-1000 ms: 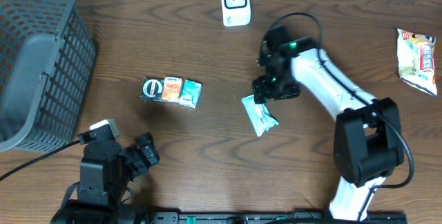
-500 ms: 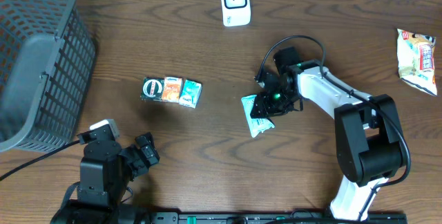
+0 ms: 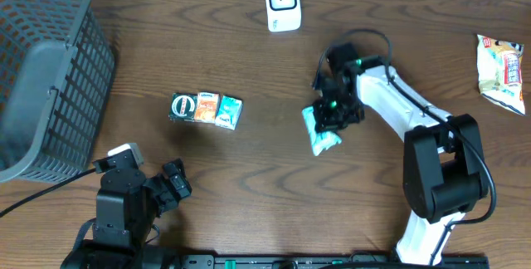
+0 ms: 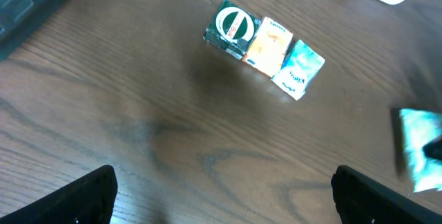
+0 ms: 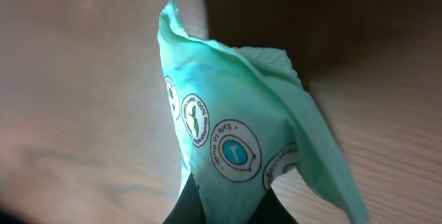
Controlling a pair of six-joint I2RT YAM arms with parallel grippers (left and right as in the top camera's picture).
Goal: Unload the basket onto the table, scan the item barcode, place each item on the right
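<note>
**Packet pinched for the scanner**
My right pincer (image 3: 330, 118) is clamped on the teal packet (image 3: 323, 139) by its edge, mid-tabletop (image 3: 249, 169), leaving its printed face free, I judge, to turn toward the white scanner (image 3: 282, 3); my left pincer (image 4: 221, 196) waits spread wide.

**Packet pinched between the jaws**

The right gripper (image 5: 231, 207) is closed on the near end of a crumpled teal packet (image 5: 235, 134), which stretches away from the jaws. Round printed seals face the camera. A wooden table (image 5: 76, 79) lies beyond.
</note>
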